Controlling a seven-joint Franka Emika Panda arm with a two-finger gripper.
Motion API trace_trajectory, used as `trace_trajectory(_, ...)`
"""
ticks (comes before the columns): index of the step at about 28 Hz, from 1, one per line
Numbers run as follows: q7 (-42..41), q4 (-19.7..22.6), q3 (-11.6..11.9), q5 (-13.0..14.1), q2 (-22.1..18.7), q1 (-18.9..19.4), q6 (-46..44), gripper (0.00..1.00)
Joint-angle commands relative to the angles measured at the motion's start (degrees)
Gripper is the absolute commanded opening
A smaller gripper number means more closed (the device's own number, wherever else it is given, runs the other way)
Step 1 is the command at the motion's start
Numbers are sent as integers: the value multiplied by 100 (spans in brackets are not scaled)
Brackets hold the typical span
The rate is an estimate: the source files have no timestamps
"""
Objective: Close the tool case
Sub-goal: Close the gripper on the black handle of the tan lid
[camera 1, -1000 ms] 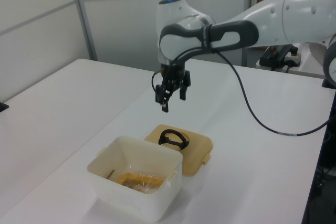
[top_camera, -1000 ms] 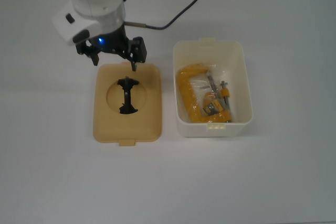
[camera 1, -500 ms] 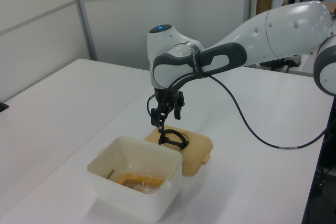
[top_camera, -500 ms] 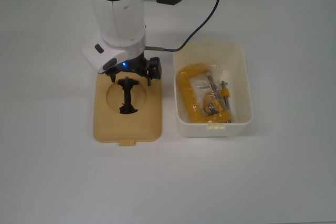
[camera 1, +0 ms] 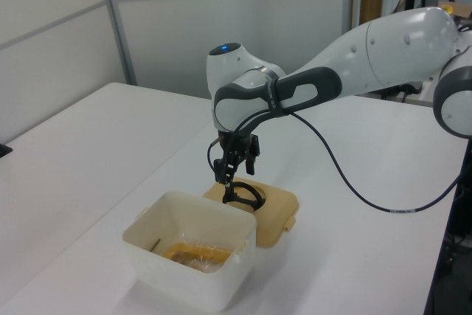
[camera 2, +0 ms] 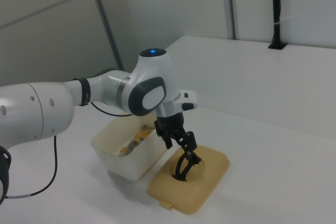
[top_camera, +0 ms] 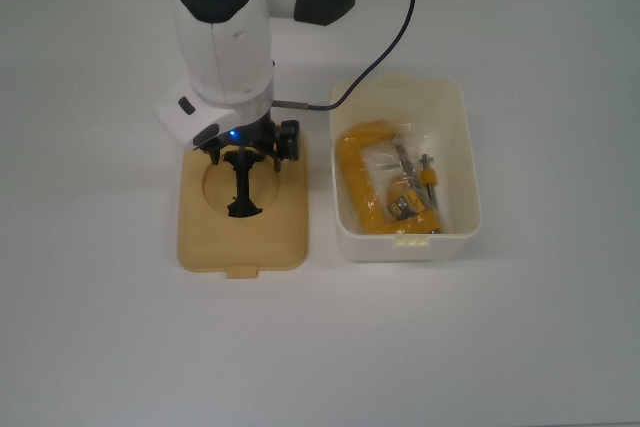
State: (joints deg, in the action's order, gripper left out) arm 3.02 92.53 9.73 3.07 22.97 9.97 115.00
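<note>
— Moved since a second ago?
— Gripper (top_camera: 243, 155) down from above the lid's far edge, now low over the lid (top_camera: 285, 232) at the upper end of the handle (top_camera: 241, 197) in the top view. Lid and tub (top_camera: 455, 97) exactly where they were.

— Fingers?
— Spread apart, one each side of the black handle, nothing clamped between them yet. Touching the handle or just clear of it: cannot tell.

— Why there?
— Probably to take the lid by its only real grip. Handle standing up out of the round recess, easy to straddle from above; flat tan lid otherwise hard to pinch off the table (top_camera: 100, 327).

— And the case itself?
— Still open. Lid flat on the table, outer face up, just beside the tub on the top view's left, a narrow gap between them. Tub upright, mouth uncovered.

— Inside the tub?
— A yellow clamp (top_camera: 358, 182) lying on the bottom, screw and small metal parts on the top view's right of it. Nothing poking above the rim, so likely no obstacle to seating the lid.

— Left to do?
— By the look of it: pinch, lift, carry across, lower square onto the rim.
</note>
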Motion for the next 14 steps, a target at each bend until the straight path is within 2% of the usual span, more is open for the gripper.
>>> trace_trajectory(1,-47,142,-15,-114,85,-30,321,83)
trace_trajectory(5,-55,151,-15,-140,112,-47,321,76)
trace_trajectory(8,-64,151,-15,-149,112,-47,321,65)
trace_trajectory(9,-64,151,-15,-149,112,-47,321,55)
trace_trajectory(13,-56,142,-15,-140,138,-47,321,29)
trace_trajectory(14,-38,142,-15,-140,138,-47,304,14)
